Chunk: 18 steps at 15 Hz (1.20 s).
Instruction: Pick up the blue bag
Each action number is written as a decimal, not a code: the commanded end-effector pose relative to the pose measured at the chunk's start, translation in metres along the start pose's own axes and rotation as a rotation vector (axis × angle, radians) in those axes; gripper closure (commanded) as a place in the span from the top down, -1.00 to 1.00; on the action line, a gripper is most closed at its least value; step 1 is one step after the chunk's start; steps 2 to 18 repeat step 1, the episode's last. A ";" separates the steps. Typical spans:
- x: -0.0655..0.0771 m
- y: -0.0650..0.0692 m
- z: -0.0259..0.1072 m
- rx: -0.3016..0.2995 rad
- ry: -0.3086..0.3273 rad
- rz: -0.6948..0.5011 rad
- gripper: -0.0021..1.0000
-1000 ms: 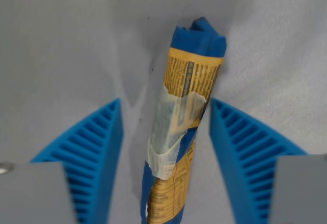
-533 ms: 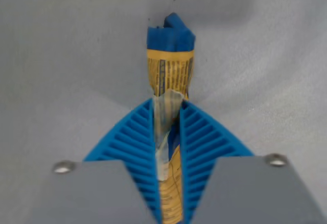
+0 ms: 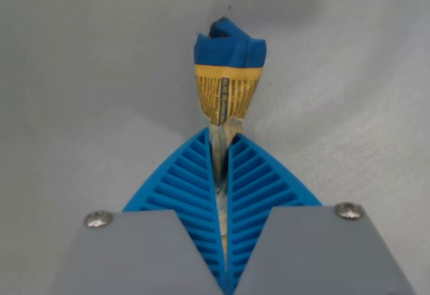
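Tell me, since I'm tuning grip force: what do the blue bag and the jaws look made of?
Blue bag: thin printed plastic film or foil by its crumpled, creased end, though paper is possible. Gripper jaws: matte blue ribbed plastic or rubber, likely compliant; grey mounts with metal screws.

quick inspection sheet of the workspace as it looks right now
surface: plain grey cloth, faint dark specks near the bag's far end
job's things: blue bag, blue and yellow with print, pinched thin where the fingers clamp it
clutter: nothing seen
grippers: gripper shut on the bag, ribbed blue fingers nearly meeting; whether the bag is off the cloth cannot be told
cables: nothing seen
surroundings: nothing seen beyond the cloth
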<state>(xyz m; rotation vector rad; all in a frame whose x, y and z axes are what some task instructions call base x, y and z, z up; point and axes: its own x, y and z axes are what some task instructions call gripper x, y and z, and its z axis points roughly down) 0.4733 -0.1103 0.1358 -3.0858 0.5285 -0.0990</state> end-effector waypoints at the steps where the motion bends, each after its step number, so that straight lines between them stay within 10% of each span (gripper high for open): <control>1: -0.007 -0.001 -0.025 0.007 0.002 -0.002 -1.00; 18: -0.007 -0.001 -0.025 0.007 0.002 -0.002 -1.00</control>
